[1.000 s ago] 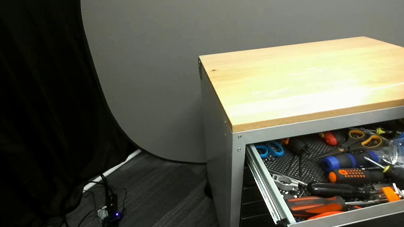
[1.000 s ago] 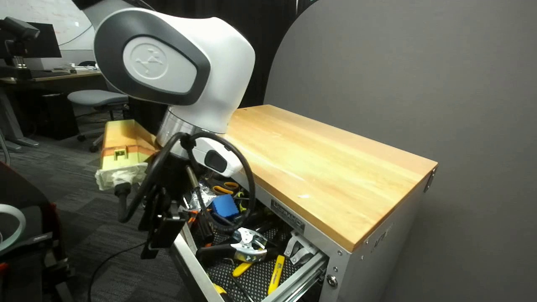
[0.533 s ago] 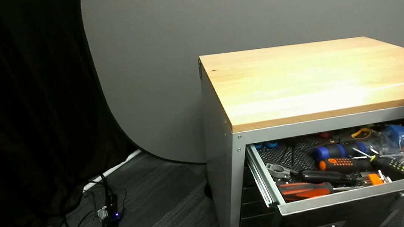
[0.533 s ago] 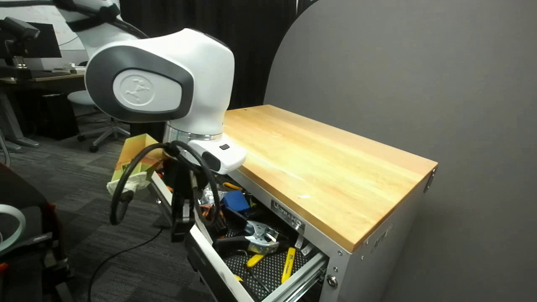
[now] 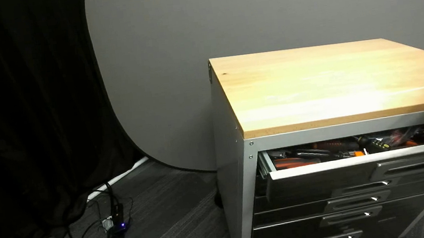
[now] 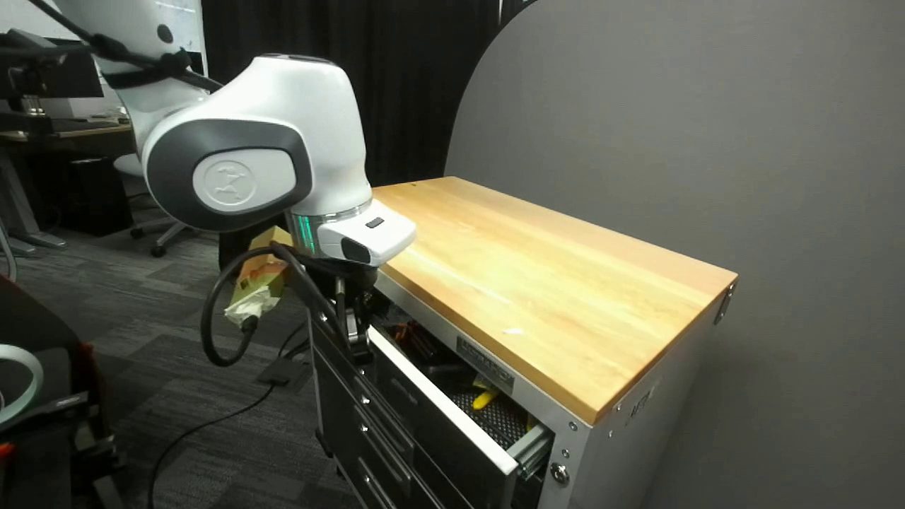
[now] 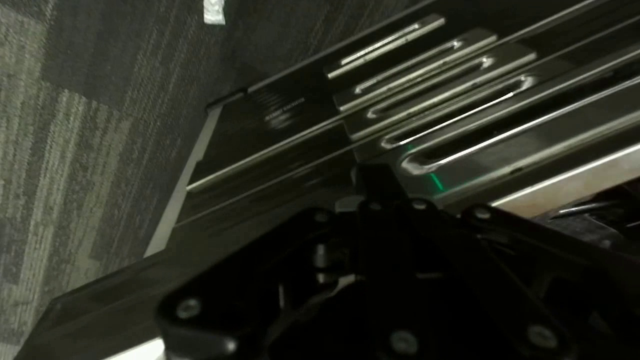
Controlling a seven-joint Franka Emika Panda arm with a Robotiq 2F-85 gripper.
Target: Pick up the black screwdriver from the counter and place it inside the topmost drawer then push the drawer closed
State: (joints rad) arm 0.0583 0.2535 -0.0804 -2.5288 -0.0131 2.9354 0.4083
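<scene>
The topmost drawer (image 5: 315,181) stands partly out, its dark front and silvery bar handle (image 5: 413,167) facing the room. Several tools lie inside it, some dark-handled; I cannot tell which is the black screwdriver. The bare wooden counter (image 6: 537,283) spans the cabinet above. In an exterior view, my gripper (image 6: 360,350) is low at the front edge of that drawer. Its fingers are together in the wrist view, the gripper (image 7: 377,177) just beside one end of a bar handle, with nothing seen between the tips. It looks to be against the drawer front; exact contact is hidden.
More dark drawers (image 5: 357,218) with bar handles sit below. An orange-handled tool (image 5: 294,161) is near the drawer's front corner. From the wrist hangs a cable (image 6: 212,339) with a taped yellow block (image 6: 258,279). A power strip (image 5: 119,229) and cords lie on the floor.
The topmost drawer has slid well inward, uncovering the lower fronts. My gripper has gone towards the cabinet along with it, and its jaws have come together.
</scene>
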